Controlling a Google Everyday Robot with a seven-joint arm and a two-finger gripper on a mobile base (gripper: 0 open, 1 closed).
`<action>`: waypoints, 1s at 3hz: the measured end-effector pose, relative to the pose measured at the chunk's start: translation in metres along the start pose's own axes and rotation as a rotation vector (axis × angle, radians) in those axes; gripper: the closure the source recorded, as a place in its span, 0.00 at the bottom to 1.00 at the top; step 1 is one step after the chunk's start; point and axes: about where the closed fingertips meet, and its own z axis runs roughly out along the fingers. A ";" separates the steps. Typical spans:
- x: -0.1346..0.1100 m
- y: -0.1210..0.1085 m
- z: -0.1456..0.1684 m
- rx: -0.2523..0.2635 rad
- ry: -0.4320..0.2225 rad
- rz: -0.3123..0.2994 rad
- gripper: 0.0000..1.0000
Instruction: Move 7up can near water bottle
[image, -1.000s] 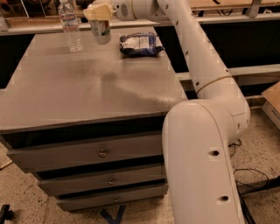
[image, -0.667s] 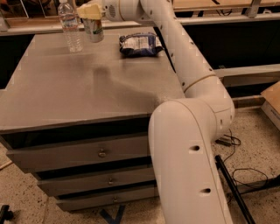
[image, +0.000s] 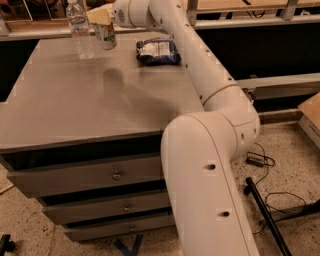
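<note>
Where gripper (image: 101, 16) hides its top, 7up can (image: 107, 39) beside water bottle (image: 80, 31)

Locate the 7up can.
Camera view, far-left above the table: 7up can gripped by the tool, just right of the water bottle, left of the snack bag.

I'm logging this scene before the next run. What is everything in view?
water bottle: one, clear with a white cap, far left of the table.
7up can: one, white and green, just right of the bottle, held by the gripper.
snack bag: one, blue and white, far side of the table, right of the can.
table: one, grey, three drawers in front.
cables: a few, black, on the floor at right.
bar: one, black, on the floor, lower right.
arm: one, white, reaching from the right foreground to the far left.
gripper: one, tan, shut on the can's top.
</note>
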 end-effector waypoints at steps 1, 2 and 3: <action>0.010 -0.009 0.004 0.024 -0.036 0.008 1.00; 0.022 -0.011 0.007 0.034 -0.067 0.030 0.85; 0.036 -0.006 0.011 0.031 -0.072 0.062 0.54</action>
